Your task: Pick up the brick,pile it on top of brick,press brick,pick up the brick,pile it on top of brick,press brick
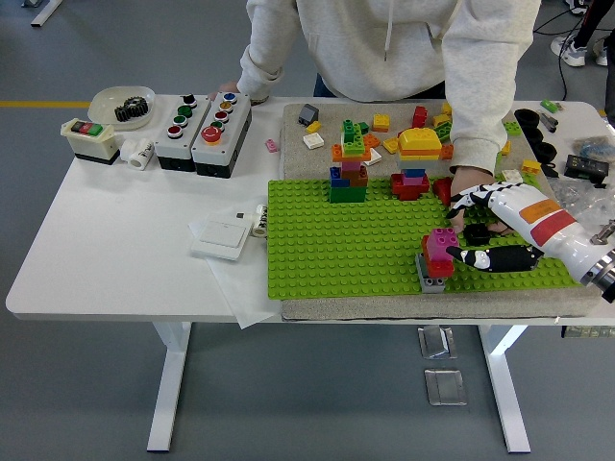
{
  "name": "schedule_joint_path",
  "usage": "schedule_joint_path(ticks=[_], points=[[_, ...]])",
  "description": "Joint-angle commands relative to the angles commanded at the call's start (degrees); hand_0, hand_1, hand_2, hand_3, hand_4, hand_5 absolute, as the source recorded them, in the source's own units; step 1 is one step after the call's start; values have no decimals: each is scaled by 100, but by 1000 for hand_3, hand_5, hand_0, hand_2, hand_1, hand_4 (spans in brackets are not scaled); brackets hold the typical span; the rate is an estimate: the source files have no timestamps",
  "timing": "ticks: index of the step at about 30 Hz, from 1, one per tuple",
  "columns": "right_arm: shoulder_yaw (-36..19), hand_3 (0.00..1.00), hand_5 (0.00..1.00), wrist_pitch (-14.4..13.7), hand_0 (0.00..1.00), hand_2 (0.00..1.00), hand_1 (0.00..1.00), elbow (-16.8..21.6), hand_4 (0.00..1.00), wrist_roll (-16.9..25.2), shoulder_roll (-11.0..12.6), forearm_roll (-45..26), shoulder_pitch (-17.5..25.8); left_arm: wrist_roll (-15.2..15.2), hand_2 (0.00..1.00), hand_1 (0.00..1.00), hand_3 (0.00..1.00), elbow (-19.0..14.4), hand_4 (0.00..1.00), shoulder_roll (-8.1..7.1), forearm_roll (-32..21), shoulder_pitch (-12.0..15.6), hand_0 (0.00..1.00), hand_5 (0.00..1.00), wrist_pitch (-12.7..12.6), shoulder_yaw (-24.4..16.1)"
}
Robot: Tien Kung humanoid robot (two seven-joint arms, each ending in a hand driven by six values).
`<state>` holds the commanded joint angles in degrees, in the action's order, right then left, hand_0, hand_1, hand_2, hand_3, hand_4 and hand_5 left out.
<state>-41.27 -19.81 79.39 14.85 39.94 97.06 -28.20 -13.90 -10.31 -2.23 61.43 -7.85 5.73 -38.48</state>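
A magenta brick [441, 244] tops a small stack of a red brick and a grey brick [430, 280] at the front right of the green baseplate [336, 240]. It looks slightly tilted. My right hand [454, 233] comes in from the right and is partly open at the magenta brick, thumb [478, 257] at its right side and fingertips [460, 205] just behind it. A second stack of blue, green and brown bricks [348, 181] stands at the plate's far edge. The left arm is out of view.
A person leans over the far side; one hand [473, 180] rests on the plate just behind my hand, the other by the button boxes [204, 133]. Loose bricks [413, 134] lie on the mat behind the plate. A white switch [222, 233] lies to the left.
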Motion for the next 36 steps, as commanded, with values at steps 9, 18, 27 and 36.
schedule_joint_path(ticks=[9, 18, 27, 36], points=[[5, 707, 498, -372, 781, 763, 727, 264, 824, -749, -48, -547, -18, 4, 594, 716, 533, 0, 523, -3, -14, -19, 791, 508, -2, 6], [-21, 729, 499, -721, 784, 765, 733, 354, 825, -1383, -190, -831, -40, 1, 594, 710, 533, 0, 523, -3, 11, -32, 793, 509, -10, -35], [-215, 743, 503, -1041, 788, 777, 743, 308, 822, -1662, -387, -1554, 46, 0, 593, 704, 533, 0, 523, 1, 35, -46, 791, 509, -19, -62], [-356, 764, 538, -1127, 799, 789, 750, 242, 849, -1507, -451, -2957, 162, -10, 592, 698, 533, 0, 523, -11, 59, -49, 792, 509, -17, -90]])
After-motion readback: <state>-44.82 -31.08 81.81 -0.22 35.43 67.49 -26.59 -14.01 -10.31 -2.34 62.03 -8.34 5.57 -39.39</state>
